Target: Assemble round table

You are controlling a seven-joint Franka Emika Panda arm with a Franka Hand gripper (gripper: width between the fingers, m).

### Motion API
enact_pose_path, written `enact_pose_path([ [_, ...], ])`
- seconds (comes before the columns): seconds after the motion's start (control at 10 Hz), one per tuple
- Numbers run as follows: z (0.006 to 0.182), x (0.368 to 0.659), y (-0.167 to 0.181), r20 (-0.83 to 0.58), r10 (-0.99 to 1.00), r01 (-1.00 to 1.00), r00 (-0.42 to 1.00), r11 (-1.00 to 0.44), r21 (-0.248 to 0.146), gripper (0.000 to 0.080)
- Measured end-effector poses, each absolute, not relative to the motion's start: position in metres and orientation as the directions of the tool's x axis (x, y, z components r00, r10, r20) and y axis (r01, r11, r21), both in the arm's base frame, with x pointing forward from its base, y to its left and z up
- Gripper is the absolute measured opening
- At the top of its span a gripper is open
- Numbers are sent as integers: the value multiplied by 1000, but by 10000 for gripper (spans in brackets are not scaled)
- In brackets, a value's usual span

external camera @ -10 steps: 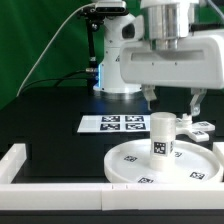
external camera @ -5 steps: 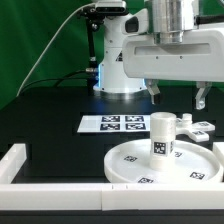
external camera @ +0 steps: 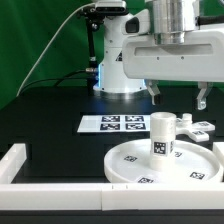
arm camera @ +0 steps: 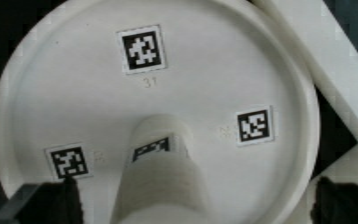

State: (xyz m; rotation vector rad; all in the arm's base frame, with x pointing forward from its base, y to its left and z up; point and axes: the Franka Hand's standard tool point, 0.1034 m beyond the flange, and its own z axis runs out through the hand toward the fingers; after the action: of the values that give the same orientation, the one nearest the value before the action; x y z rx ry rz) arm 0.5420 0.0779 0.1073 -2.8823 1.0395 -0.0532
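exterior view: the gripper (external camera: 179, 100) is raised, spread and empty, leaving the leg (external camera: 162, 135) upright on the disc (external camera: 126, 166) below it, so that placement looks done.

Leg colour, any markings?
White leg with a black-and-white square tag on its side; clearest in the exterior view.

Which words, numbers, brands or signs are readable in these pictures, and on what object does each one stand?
No words or brand names can be read in either view.
Black-and-white square tags, patterns without letters, stand on the round disc, the leg and the marker board.
Faint number under one disc tag, wrist view: 31.
The foot: too small to tell.
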Motion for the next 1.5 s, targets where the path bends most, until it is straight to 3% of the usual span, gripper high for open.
enact_pose_path([
  [0.3, 115, 519, 131, 6, -488, -487, 873, -872, -48, 649],
  [0.8, 111, 506, 130, -29, -440, -441, 897, -897, -38, 649],
  [1.1, 104, 479, 137, -148, -228, -228, 962, -974, 17, 649],
  [1.5, 102, 478, 121, -377, -247, -240, 893, -969, 67, 649],
])
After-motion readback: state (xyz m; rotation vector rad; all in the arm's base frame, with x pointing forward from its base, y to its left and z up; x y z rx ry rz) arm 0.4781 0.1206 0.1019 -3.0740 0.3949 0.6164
